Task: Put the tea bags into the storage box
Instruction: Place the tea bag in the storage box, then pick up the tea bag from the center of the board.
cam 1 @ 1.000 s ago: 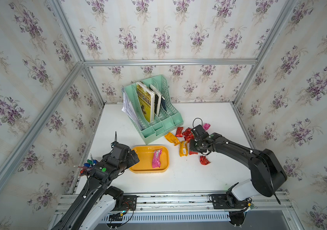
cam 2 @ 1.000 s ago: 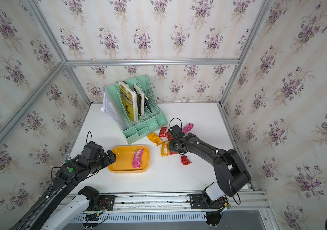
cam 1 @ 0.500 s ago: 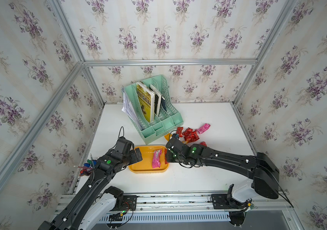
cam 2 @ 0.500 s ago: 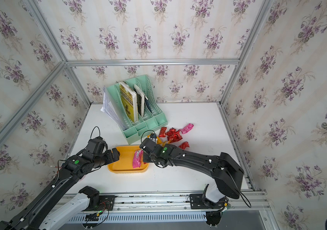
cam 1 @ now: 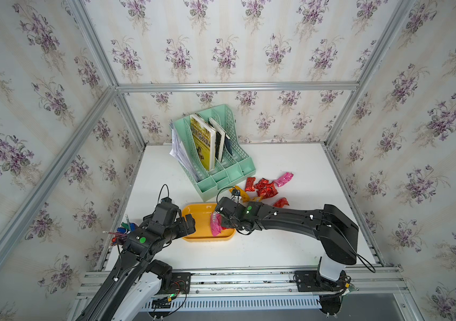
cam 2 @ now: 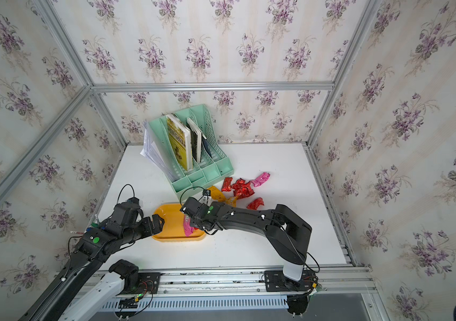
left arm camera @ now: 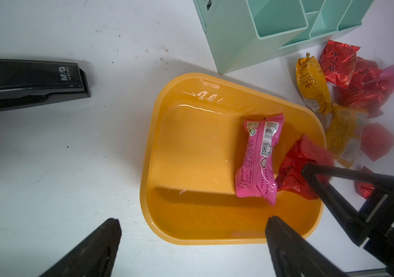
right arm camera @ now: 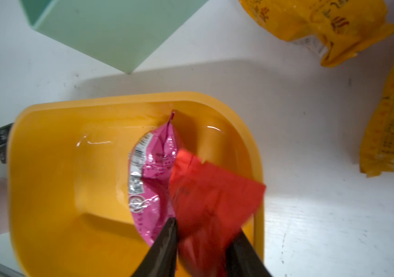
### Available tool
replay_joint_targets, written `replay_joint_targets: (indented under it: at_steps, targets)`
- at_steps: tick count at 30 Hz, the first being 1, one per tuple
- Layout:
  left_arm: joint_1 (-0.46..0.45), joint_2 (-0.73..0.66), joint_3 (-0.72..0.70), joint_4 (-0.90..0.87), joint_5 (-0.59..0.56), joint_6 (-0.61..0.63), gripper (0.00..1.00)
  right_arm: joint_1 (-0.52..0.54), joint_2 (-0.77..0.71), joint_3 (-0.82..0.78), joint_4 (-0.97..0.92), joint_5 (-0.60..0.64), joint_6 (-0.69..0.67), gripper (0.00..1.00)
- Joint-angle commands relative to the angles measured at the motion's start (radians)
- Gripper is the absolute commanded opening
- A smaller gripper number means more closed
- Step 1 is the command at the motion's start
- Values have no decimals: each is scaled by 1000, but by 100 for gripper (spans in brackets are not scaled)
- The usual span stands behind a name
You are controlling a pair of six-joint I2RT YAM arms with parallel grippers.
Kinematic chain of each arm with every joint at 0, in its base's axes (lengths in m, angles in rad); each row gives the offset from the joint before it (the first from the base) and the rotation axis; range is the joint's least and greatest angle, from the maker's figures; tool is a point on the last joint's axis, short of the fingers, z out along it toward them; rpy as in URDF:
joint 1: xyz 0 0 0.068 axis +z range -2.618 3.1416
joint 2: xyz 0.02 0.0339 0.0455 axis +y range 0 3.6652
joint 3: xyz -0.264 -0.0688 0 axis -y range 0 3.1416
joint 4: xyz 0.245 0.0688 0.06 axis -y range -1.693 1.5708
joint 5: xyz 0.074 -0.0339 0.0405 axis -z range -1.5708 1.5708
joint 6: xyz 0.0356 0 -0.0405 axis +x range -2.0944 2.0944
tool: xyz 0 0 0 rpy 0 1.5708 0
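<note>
Now right tool (right arm camera: pixel 205 227) over box (left arm camera: pixel 144 167) end nearest heap, red bag (right arm camera: pixel 215 191) between jaws; gripped or loose, cannot tell. Pink bag (left arm camera: pixel 259 156) lies inside box. Left tool (left arm camera: pixel 192 220) wide, empty, at opposite end. Other bags (cam 1: pixel 263 189) heaped on counter (cam 1: pixel 290 250) near rack (cam 1: pixel 232 169).

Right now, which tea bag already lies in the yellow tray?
The pink tea bag, flat on the storage box floor. The red tea bag sits between the fingers of the right gripper; the other tea bags lie outside, by the green rack.
</note>
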Motion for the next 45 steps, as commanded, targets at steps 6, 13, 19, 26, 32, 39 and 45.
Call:
replay_joint_targets:
  at_steps: [6, 13, 19, 26, 32, 39, 45]
  targets:
    - [1, 20, -11, 4, -7, 6, 99, -10, -72, 6, -42, 61, -38, 62]
    - [1, 79, -10, 59, -12, -2, 99, -150, -224, -44, -71, 42, -115, 65]
    - [0, 122, -6, 100, -26, -35, 99, -378, -325, -179, -33, -89, -208, 68]
    - [0, 125, -28, 121, -56, -107, 99, -526, -293, -248, 57, -242, -382, 83]
    - [0, 119, -38, 125, -87, -164, 99, -528, -177, -223, 78, -258, -457, 85]
    - [-1, 120, -29, 119, -93, -196, 99, -530, -72, -196, 96, -266, -487, 78]
    - [0, 86, -32, 84, -93, -209, 99, -531, -35, -194, 136, -313, -473, 53]
